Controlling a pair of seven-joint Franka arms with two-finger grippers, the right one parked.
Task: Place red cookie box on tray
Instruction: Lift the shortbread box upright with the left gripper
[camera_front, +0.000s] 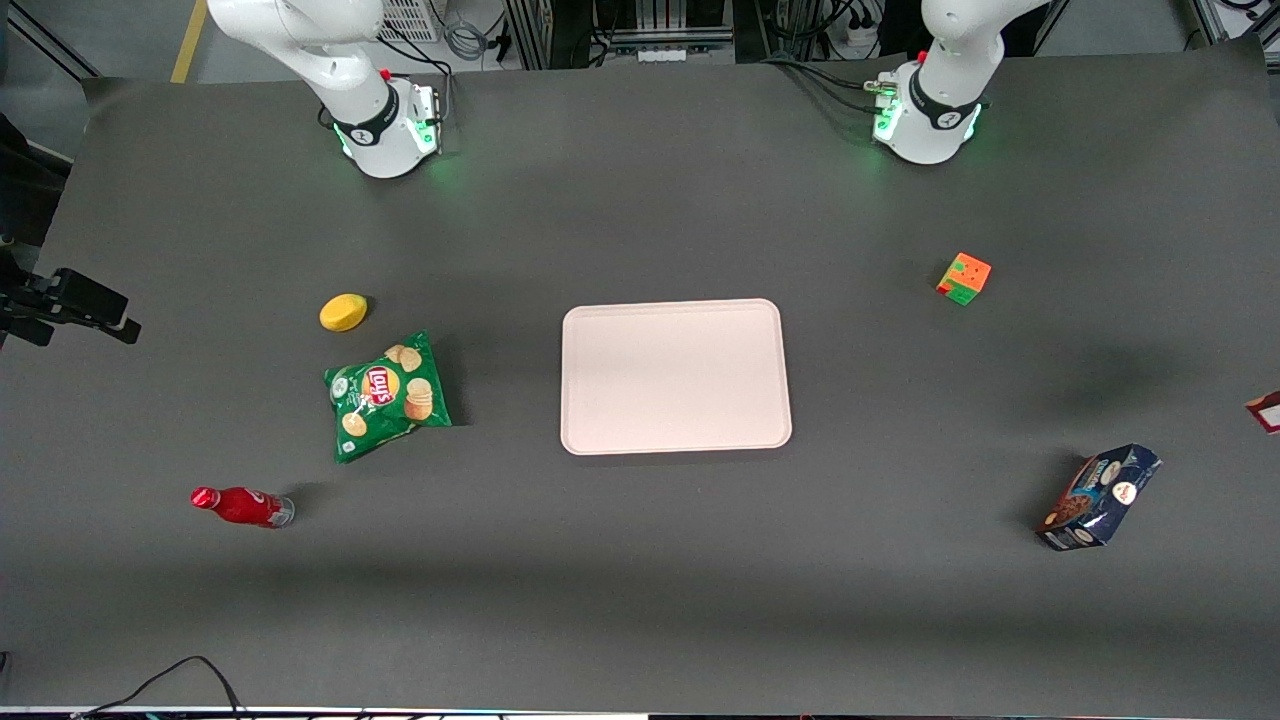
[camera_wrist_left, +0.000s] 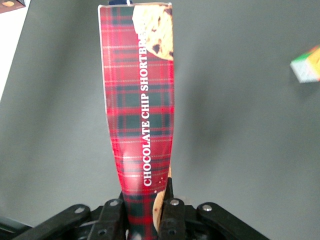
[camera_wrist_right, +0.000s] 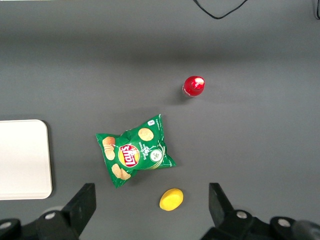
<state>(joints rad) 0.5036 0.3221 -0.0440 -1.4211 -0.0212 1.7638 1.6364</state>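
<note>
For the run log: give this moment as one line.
stage: carrying | end effector: shut on red cookie box, lifted off table | tray: bare, box not yet on it

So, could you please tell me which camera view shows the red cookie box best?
The left wrist view: the red cookie box fills it, tartan and lettering plain, held in the gripper, shut on one end. The front view catches only a red corner at its edge, toward the working arm's end. The right wrist view shows none of it.
</note>
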